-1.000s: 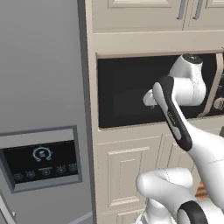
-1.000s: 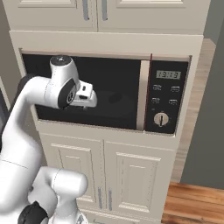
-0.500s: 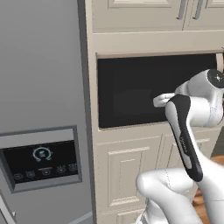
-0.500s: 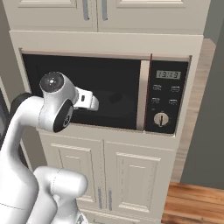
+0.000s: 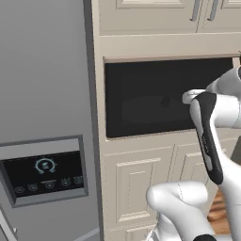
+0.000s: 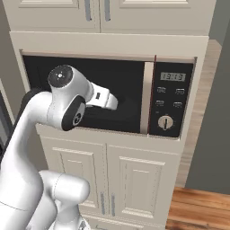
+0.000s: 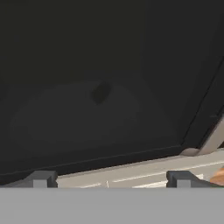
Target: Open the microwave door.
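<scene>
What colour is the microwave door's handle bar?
Beige; the handle shows best in the right base view.

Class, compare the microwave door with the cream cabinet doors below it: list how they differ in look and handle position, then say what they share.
The microwave door is a wide, glossy black panel; the cabinet doors are cream, taller than wide, with raised frames. The microwave door's beige bar handle runs its full height at the right edge; the cabinet doors' short handles sit low where the pair meets. Both appear shut.
</scene>
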